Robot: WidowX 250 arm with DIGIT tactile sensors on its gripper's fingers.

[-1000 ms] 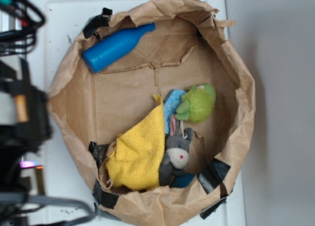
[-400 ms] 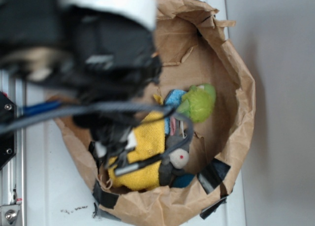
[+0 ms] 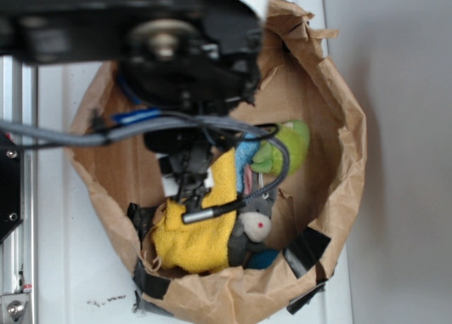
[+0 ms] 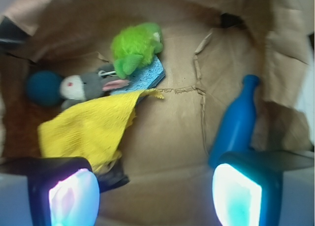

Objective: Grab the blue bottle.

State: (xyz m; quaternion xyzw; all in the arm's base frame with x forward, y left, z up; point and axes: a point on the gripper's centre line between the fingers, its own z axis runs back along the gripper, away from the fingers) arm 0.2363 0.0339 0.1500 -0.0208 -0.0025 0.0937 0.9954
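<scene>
The blue bottle (image 4: 236,125) lies on the brown paper floor at the right of the wrist view, with its narrow neck pointing away from me. My gripper (image 4: 155,196) hangs above the floor, open and empty. Its right finger (image 4: 246,191) overlaps the bottle's base in that view, and its left finger (image 4: 64,191) is near the yellow cloth's corner. In the exterior view my arm (image 3: 183,56) covers the upper left of the bag, hiding the bottle and my fingertips.
The brown paper bag's wall (image 3: 346,126) rings everything. Inside lie a yellow cloth (image 3: 194,232), a grey plush donkey (image 3: 256,222), a green plush (image 3: 289,147), a light blue sponge (image 4: 145,78) and a dark teal ball (image 4: 43,87). Black tape (image 3: 305,250) patches the rim.
My arm has swung in from the left over the bag, and in the exterior view it now covers the bottle, which showed plainly one second ago. The objects have not moved.
</scene>
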